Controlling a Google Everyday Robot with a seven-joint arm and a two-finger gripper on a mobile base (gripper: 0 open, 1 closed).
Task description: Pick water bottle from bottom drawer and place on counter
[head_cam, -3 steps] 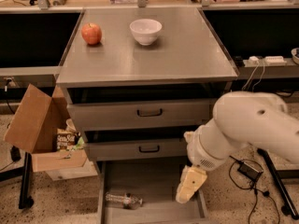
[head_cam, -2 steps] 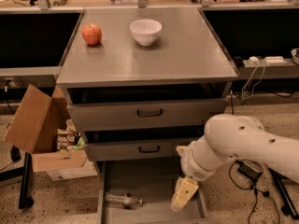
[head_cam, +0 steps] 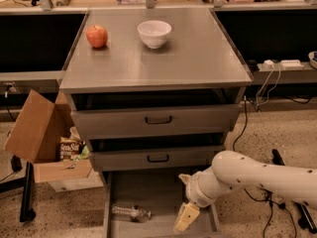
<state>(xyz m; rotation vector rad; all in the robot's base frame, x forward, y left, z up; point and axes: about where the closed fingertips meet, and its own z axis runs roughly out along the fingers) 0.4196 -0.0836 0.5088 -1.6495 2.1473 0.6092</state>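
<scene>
- The gripper point(head_cam: 186, 217), a pale yellow tip on a thick white arm point(head_cam: 257, 175), hangs low over the right half of the bottom drawer point(head_cam: 154, 191), pointing down and slightly left. It is released. Nothing is seen in it.
- The water bottle point(head_cam: 131, 212) lies on its side on the drawer floor, left of the gripper and apart from it. Its narrow end seems to point toward the gripper.
- Risk: a light, round bottle lying flat would likely roll or skid toward the drawer's left wall if it is touched on one side before it is gripped.
- Risk: the thin, crinkly plastic may buckle under a hard squeeze and slip out. The see-through body also makes the approach easy to misjudge.
- Risk: the lower handled drawer point(head_cam: 157, 158) and the upper handled drawer point(head_cam: 158, 119) stand just behind and above the tray. A lift too close to the cabinet could strike their fronts or the thin front edge of the counter point(head_cam: 198, 63).
- Risk: on the counter, high above, a red apple point(head_cam: 97, 35) sits at the back left and a white bowl point(head_cam: 154, 33) at the back centre. A bottle set down near them could knock them, and a bottle released while tilted could topple and roll off.
- An open cardboard box point(head_cam: 34, 128) stands left of the cabinet, well apart from the arm, and is unlikely to interfere.
</scene>
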